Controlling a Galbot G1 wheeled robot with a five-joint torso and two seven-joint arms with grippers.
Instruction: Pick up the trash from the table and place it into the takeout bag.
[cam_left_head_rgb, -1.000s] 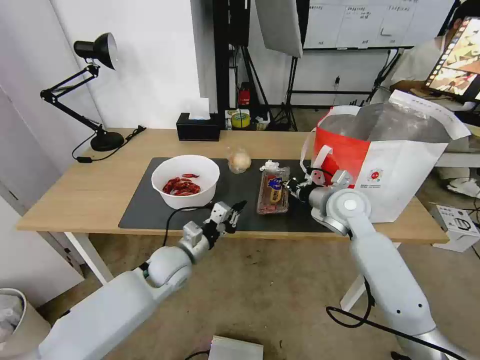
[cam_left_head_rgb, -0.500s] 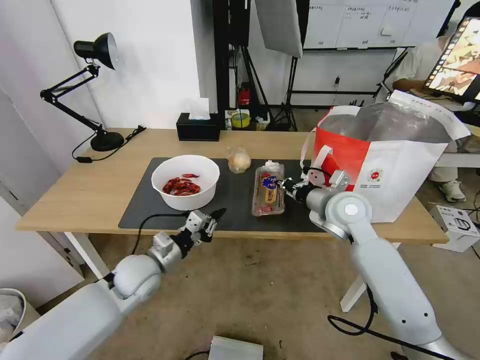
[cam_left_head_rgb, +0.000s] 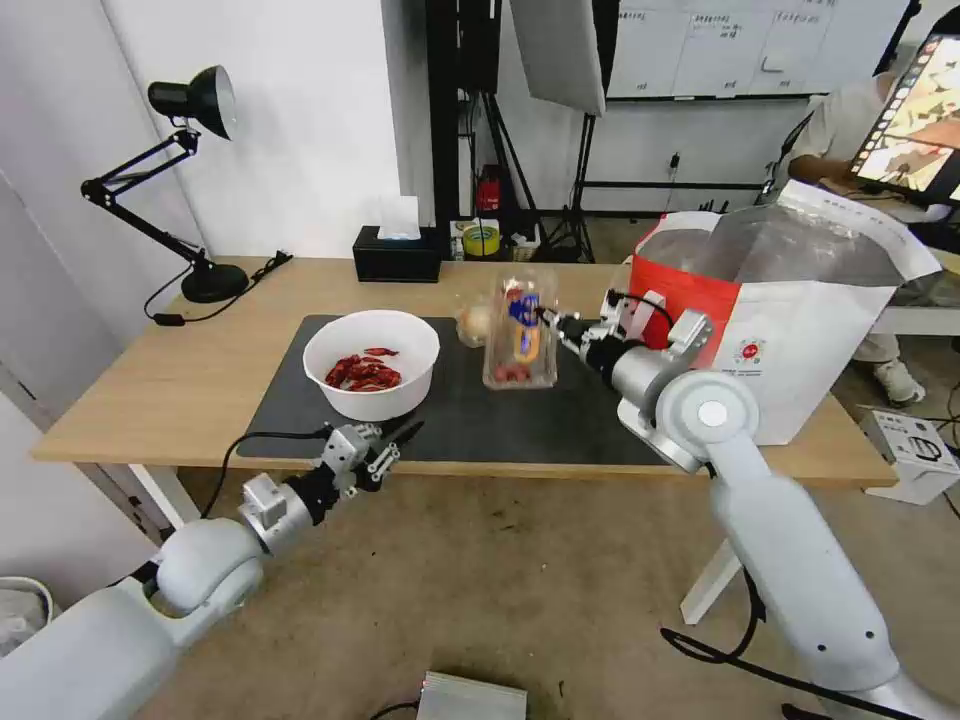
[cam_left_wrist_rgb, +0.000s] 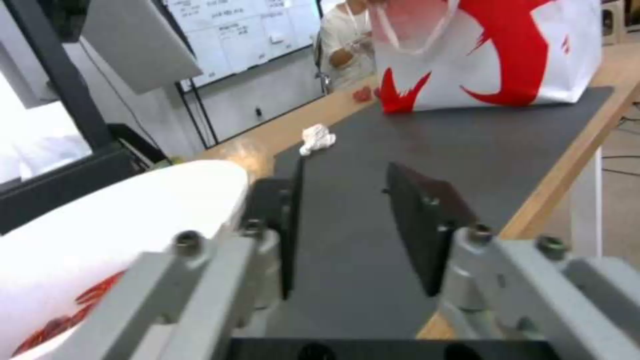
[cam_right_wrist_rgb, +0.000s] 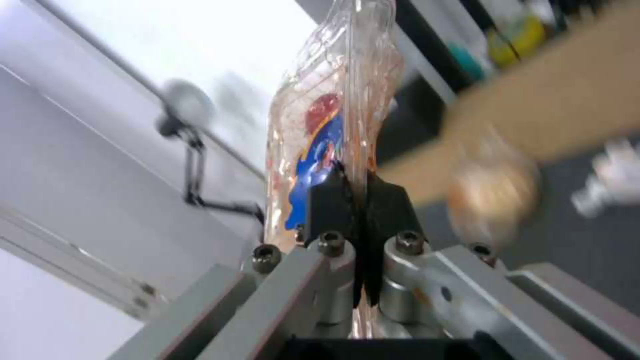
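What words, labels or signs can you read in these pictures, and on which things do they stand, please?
No text can be quoted.
Takeout bag: small round red logo, too small to read.
Clear tray, held by the right gripper: blue and red label, blurred.
Whiteboard: writing too small to read.

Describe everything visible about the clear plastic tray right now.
The clear plastic tray is thin and see-through, with a blue, red and yellow label and red scraps collected at its lower end. It hangs nearly upright, lifted clear of the dark mat, beside the takeout bag. The right gripper is shut on its edge; nothing else touches it.
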